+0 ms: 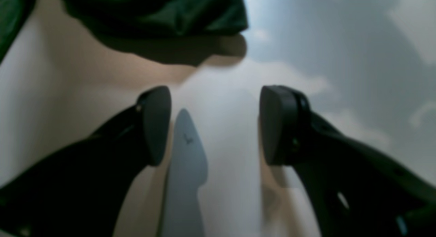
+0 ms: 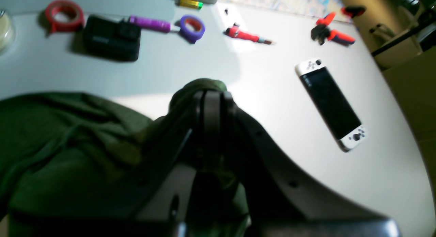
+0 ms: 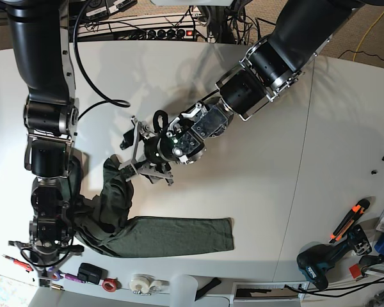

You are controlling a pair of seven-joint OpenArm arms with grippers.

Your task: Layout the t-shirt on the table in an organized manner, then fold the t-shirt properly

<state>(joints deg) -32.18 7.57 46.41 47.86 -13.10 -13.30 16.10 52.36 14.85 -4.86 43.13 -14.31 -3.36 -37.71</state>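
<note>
The dark green t-shirt (image 3: pixel 160 235) lies crumpled at the front left of the white table (image 3: pixel 275 185), with a flat strip stretching to the right. My right gripper (image 2: pixel 211 94) is shut on a bunched edge of the shirt (image 2: pixel 68 145), well above the table. In the base view it (image 3: pixel 50 251) sits at the shirt's left end. My left gripper (image 1: pixel 214 124) is open and empty over bare table (image 1: pixel 340 43). A fold of the shirt (image 1: pixel 163 12) lies just beyond its fingertips. In the base view it (image 3: pixel 130 153) is at the shirt's upper end.
Near the table edge past the right gripper lie a red tape roll (image 2: pixel 64 10), a black box (image 2: pixel 112 37), a purple marker (image 2: pixel 150 24), a purple tape roll (image 2: pixel 192 27), a red screwdriver (image 2: pixel 245 35), pliers (image 2: pixel 332 32) and a handheld game console (image 2: pixel 332 102). A drill (image 3: pixel 320 265) lies front right.
</note>
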